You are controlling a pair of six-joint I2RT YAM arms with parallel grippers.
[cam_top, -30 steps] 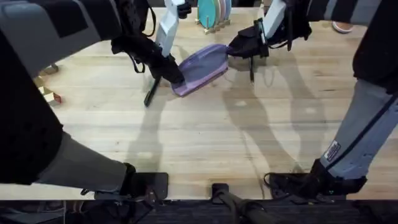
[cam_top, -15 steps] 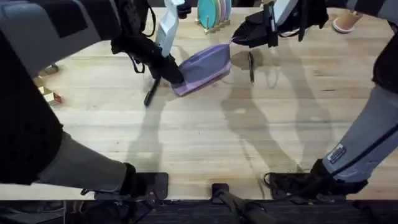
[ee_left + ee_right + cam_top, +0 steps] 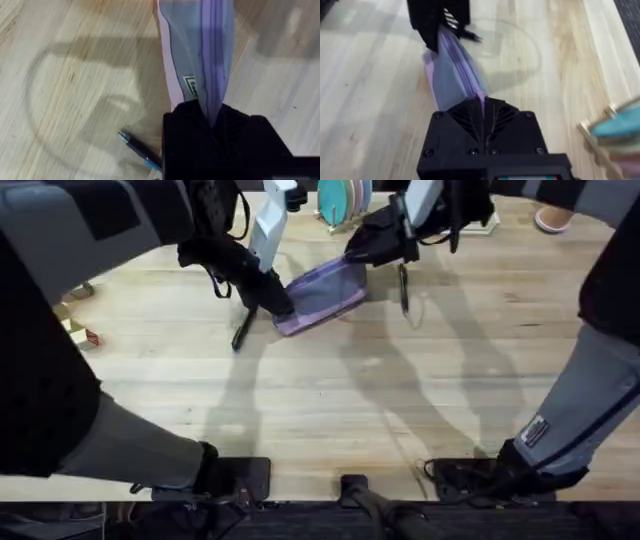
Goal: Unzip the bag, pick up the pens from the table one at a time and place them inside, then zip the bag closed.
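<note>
At opposite ends of the bag (image 3: 322,292), the left end effector clenches its fabric, the right one its zipper pull.

Even, fairly bright light from above falls on the table (image 3: 330,400), where the arms cast broad, soft-edged grey shadows that run from its middle toward the near edge, with no harsh glare on the wood. In the overhead view the arm segments close under the camera show large, dark and blurred at the left and right sides. The left wrist view is dimmer and warm-toned, with a curved shadow on the wood beside the bag (image 3: 197,55), while the right wrist view is softly blurred, the bag (image 3: 452,75) smeared and the far objects at the table's edge out of focus.
</note>
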